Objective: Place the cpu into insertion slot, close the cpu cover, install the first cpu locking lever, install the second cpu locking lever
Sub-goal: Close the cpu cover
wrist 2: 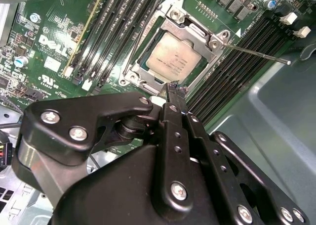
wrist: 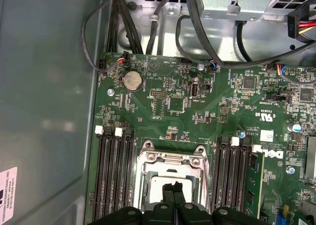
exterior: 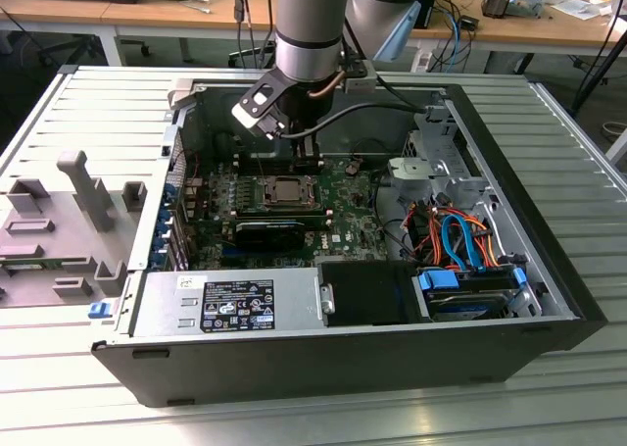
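The cpu (wrist 2: pixel 173 59) lies flat in the insertion slot (exterior: pixel 284 188) of the green motherboard (wrist: pixel 197 106), its silver-grey top facing up. The cpu cover (wrist 2: pixel 195 31) lies down around it, and the chip shows through its window. A thin locking lever (wrist 2: pixel 256 53) sticks out sideways from one socket corner, over the black memory slots. My gripper (wrist 2: pixel 176 90) is shut with nothing in it, its fingertips held together just above the socket's edge. In the first wrist view the gripper (wrist: pixel 174 190) hangs over the cpu (wrist: pixel 157 188). In the exterior view the gripper (exterior: pixel 307 162) hovers just behind the socket.
Black memory slots (wrist: pixel 113 175) flank the socket on both sides. The open computer case holds a power supply (exterior: pixel 235 304) at the front and a drive bay with orange and blue cables (exterior: pixel 460 240) toward the exterior view's right. A grey fixture (exterior: pixel 69 221) lies outside the case.
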